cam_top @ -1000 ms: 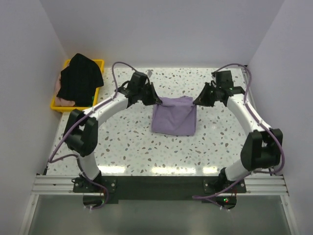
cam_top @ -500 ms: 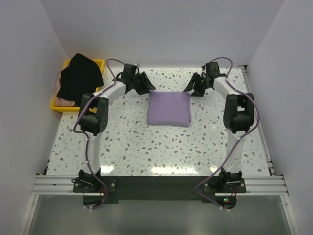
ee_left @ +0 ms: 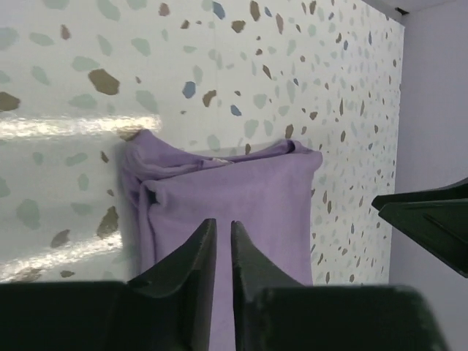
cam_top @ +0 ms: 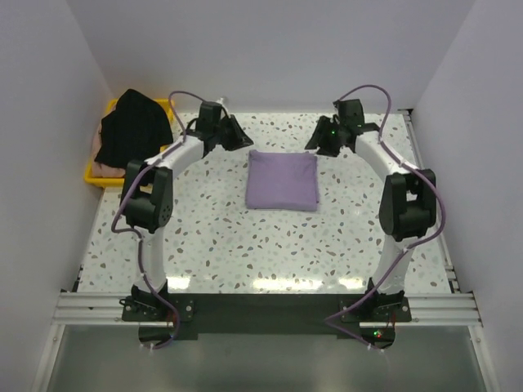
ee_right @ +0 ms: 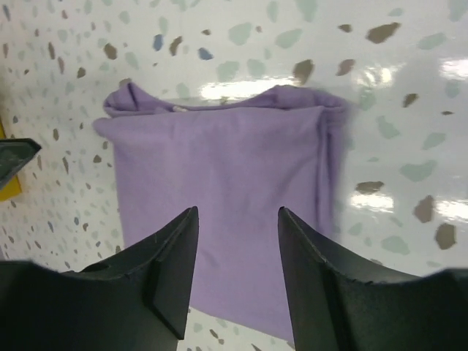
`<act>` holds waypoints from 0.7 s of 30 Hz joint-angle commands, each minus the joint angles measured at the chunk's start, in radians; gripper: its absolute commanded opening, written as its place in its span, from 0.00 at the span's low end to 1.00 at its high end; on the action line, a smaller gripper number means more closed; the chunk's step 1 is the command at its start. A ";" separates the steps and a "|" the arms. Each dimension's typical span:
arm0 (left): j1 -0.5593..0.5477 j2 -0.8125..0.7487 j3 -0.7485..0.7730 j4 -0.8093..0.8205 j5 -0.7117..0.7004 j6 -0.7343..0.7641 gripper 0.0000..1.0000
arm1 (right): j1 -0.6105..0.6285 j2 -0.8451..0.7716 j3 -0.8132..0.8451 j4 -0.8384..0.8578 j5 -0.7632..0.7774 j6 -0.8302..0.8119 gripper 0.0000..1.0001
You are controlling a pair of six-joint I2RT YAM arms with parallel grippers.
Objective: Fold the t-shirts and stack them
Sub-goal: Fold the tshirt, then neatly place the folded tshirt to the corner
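The lavender t-shirt (cam_top: 283,180) lies folded into a flat rectangle at the middle back of the table. It also shows in the left wrist view (ee_left: 256,194) and the right wrist view (ee_right: 219,157). My left gripper (cam_top: 242,140) hovers just beyond its far left corner, its jaws almost together and holding nothing (ee_left: 223,222). My right gripper (cam_top: 314,144) hovers off its far right corner, open and empty (ee_right: 235,210). The black t-shirt (cam_top: 135,129) is heaped in the yellow tray (cam_top: 99,179), with the pale pink t-shirt (cam_top: 105,168) peeking out under it.
The tray stands at the back left corner against the left wall. White walls close in the table on the left, back and right. Both arms reach far out, with their cables looping above them.
A second ago both grippers held the lavender shirt's far edge, lifted. The shirt now lies flat, and both grippers have let go and drawn back and to the left.
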 commanded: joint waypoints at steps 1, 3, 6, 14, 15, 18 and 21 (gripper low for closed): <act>-0.072 -0.036 -0.009 0.011 -0.030 0.031 0.15 | 0.091 -0.015 -0.016 0.060 0.045 -0.012 0.50; -0.083 -0.001 0.005 0.010 -0.030 0.031 0.09 | 0.107 0.013 0.003 0.067 0.016 -0.010 0.49; -0.092 0.042 0.048 0.007 -0.033 0.034 0.07 | 0.107 0.069 0.020 0.106 -0.012 -0.002 0.48; -0.050 0.214 0.177 -0.016 -0.053 0.030 0.06 | 0.062 0.283 0.190 0.060 -0.088 0.005 0.47; -0.043 0.237 0.191 -0.019 -0.053 0.027 0.06 | 0.041 0.300 0.190 0.072 -0.104 0.014 0.47; -0.020 0.278 0.226 -0.044 -0.045 0.031 0.06 | 0.009 0.317 0.182 0.087 -0.161 0.053 0.47; -0.020 0.297 0.238 -0.044 -0.038 0.033 0.06 | -0.002 0.314 0.170 0.089 -0.178 0.060 0.48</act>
